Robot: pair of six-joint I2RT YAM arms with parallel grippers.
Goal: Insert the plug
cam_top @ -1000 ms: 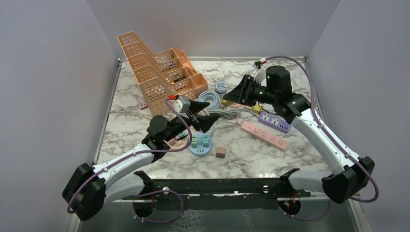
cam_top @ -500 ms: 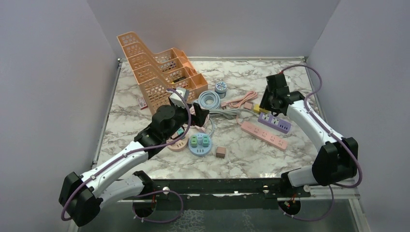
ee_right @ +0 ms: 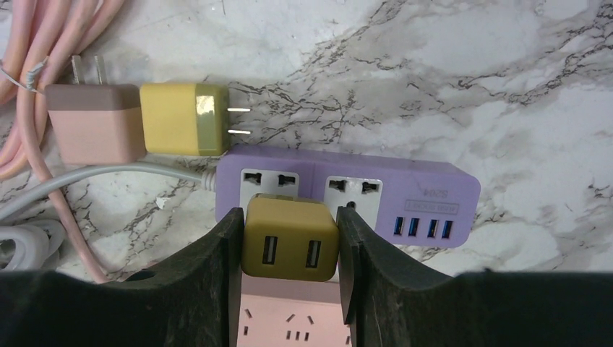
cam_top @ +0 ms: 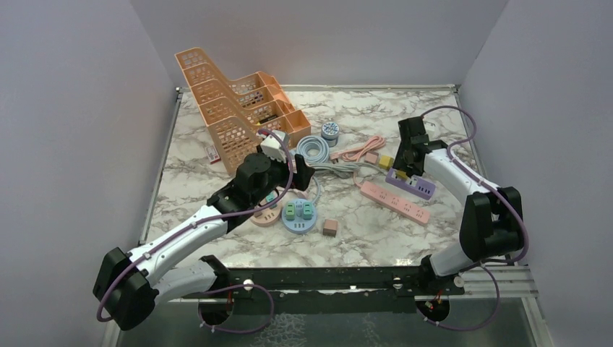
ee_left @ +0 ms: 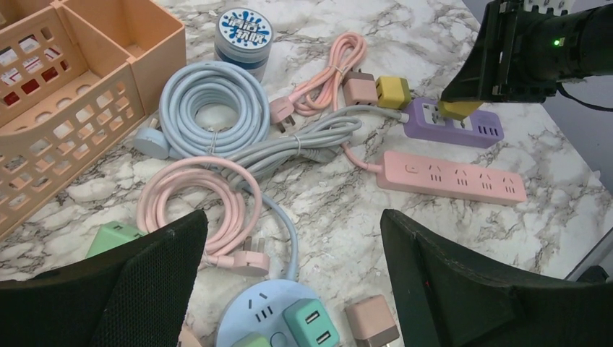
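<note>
My right gripper (ee_right: pixel 290 249) is shut on a mustard-yellow USB charger plug (ee_right: pixel 290 238), one finger on each side. The plug sits right over the left socket of the purple power strip (ee_right: pixel 376 195), and its prongs are hidden beneath it. In the top view the right gripper (cam_top: pixel 402 165) points down at the purple strip (cam_top: pixel 412 184). The left wrist view shows the plug (ee_left: pixel 461 110) against the strip's top (ee_left: pixel 434 130). My left gripper (ee_left: pixel 289 238) is open and holds nothing. It hovers above the round blue socket hub (ee_left: pixel 253 318).
An orange tiered rack (cam_top: pixel 238 108) stands at the back left. A pink power strip (cam_top: pixel 395 202) lies just in front of the purple one. A loose yellow charger (ee_right: pixel 184 119) and a pink charger (ee_right: pixel 94 123) lie beside it. Coiled blue cable (ee_left: pixel 209 97), pink cable (ee_left: pixel 195 195) and a small pink cube (cam_top: pixel 330 228) lie mid-table.
The right arm has swung down from a raised, leftward pose to stand over the purple strip with the plug. The left gripper has opened wider and drawn back slightly.
</note>
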